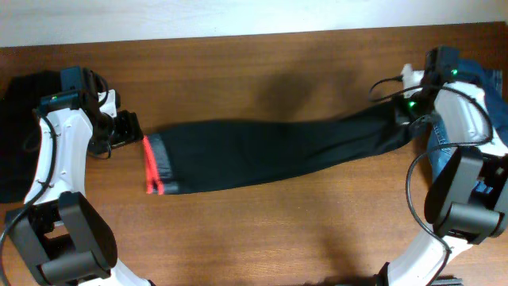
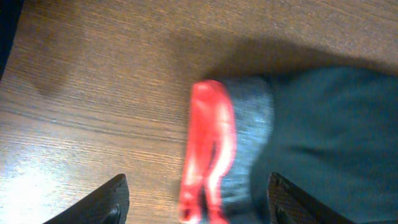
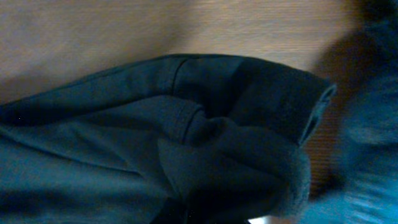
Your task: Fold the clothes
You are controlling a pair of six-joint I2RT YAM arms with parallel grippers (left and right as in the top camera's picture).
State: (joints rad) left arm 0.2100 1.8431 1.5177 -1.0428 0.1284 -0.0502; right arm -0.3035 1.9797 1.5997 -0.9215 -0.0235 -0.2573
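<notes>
A long black garment [image 1: 270, 152] lies stretched across the wooden table, with a grey band and a red cuff [image 1: 150, 167] at its left end. My left gripper [image 1: 129, 129] is open just left of the cuff. In the left wrist view its fingers [image 2: 199, 205] straddle the red cuff [image 2: 208, 149] from above. My right gripper [image 1: 406, 117] is at the garment's right end, where the cloth bunches up toward it. In the right wrist view the dark fabric [image 3: 186, 137] covers the fingers, which appear shut on it.
A heap of blue denim clothes [image 1: 486, 94] lies at the right edge, also blurred in the right wrist view [image 3: 367, 143]. A dark garment [image 1: 20, 135] lies at the left edge behind my left arm. Bare wood [image 1: 262, 230] lies in front of the garment.
</notes>
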